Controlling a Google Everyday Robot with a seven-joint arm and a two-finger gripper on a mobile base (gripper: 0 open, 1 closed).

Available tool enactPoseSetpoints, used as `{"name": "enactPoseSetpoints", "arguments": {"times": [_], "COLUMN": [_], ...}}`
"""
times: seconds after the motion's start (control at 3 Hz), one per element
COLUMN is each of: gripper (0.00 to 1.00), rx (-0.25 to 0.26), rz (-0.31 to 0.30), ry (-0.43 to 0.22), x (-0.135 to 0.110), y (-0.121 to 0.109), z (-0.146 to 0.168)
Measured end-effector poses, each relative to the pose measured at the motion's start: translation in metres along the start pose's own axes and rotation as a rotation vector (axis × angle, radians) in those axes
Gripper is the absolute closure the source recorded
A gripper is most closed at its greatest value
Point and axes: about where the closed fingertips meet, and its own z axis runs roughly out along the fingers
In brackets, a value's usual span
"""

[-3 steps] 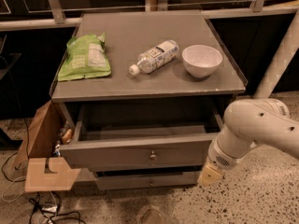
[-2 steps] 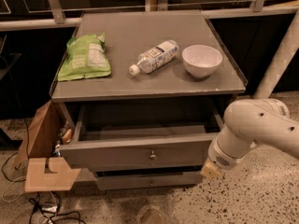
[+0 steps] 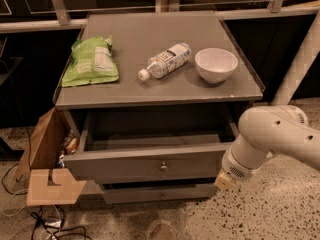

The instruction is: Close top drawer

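Observation:
The top drawer (image 3: 145, 165) of the grey cabinet stands pulled out, its deep box showing dark and empty, with a small round metal knob (image 3: 163, 167) at the centre of its front panel. My white arm (image 3: 272, 141) reaches in from the right. My gripper (image 3: 225, 180) is at the arm's lower end, just off the right end of the drawer front, and mostly hidden behind the arm.
On the cabinet top (image 3: 150, 91) lie a green snack bag (image 3: 91, 61), a plastic bottle on its side (image 3: 165, 60) and a white bowl (image 3: 216, 65). A lower drawer (image 3: 160, 194) sits beneath. Cardboard (image 3: 47, 171) and cables (image 3: 47, 224) lie at the left on the floor.
The gripper end of my arm has stayed in place beside the drawer's right end. The drawer has not visibly moved.

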Motion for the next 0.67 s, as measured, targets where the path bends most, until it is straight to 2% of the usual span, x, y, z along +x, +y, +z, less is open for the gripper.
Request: {"name": "enactPoseSetpoints", "arguments": {"times": [0.67], "gripper": [1.00], "rx": [0.052], "rz": [0.003], "ry": [0.007], "x": [-0.0117], "y": [-0.0136], "z": [0.0037]}}
